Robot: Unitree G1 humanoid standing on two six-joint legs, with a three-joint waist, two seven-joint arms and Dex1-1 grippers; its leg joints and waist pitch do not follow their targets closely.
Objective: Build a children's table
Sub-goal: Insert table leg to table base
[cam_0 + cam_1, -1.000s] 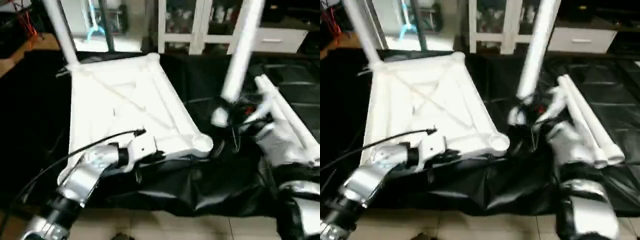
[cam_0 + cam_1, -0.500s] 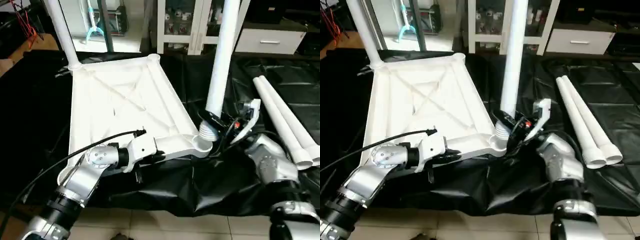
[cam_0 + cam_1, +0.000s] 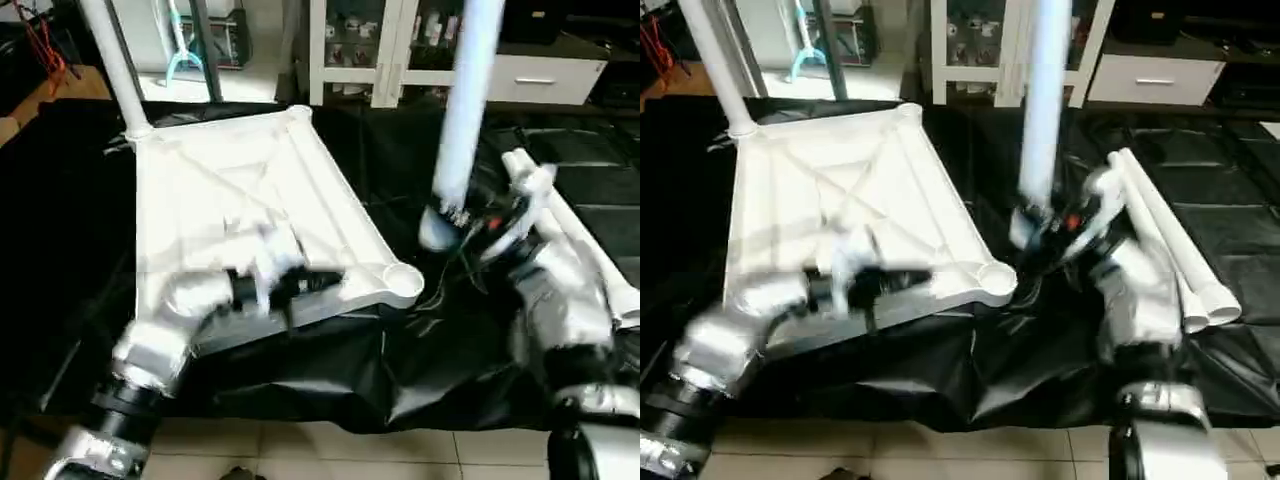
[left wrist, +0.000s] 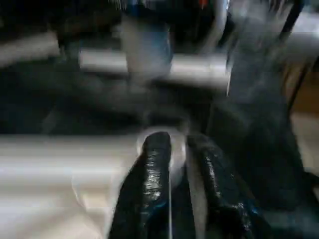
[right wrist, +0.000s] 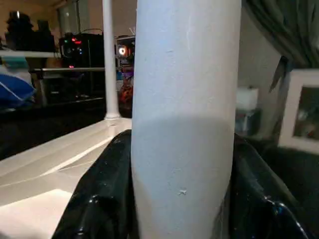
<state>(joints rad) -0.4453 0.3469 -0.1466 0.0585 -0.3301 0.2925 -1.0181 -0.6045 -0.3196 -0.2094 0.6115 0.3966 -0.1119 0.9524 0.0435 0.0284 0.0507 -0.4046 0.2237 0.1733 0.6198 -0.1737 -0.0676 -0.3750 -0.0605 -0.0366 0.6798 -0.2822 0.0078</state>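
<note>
The children's table lies as a white tabletop (image 3: 230, 190), ribbed underside up, on black sheeting. One leg (image 3: 110, 60) stands in its far left corner socket. My right gripper (image 3: 470, 222) is shut on a second leg (image 3: 462, 100), held upright with its lower end hanging just right of and above the open near right socket (image 3: 403, 281). In the right wrist view that leg (image 5: 184, 99) sits between the black fingers (image 5: 107, 174). My left gripper (image 3: 305, 285) is at the tabletop's near edge, pointing toward that socket (image 4: 162, 149).
Two loose legs (image 3: 1160, 230) lie side by side on the sheeting to the right of my right arm. A white cabinet (image 3: 400, 50) stands beyond the table. The sheeting's front edge (image 3: 400, 390) hangs over tiled floor.
Half a second ago the held leg's lower end rested at the near right socket; now it has lifted up and to the right. My left arm is moving at the tabletop's near edge.
</note>
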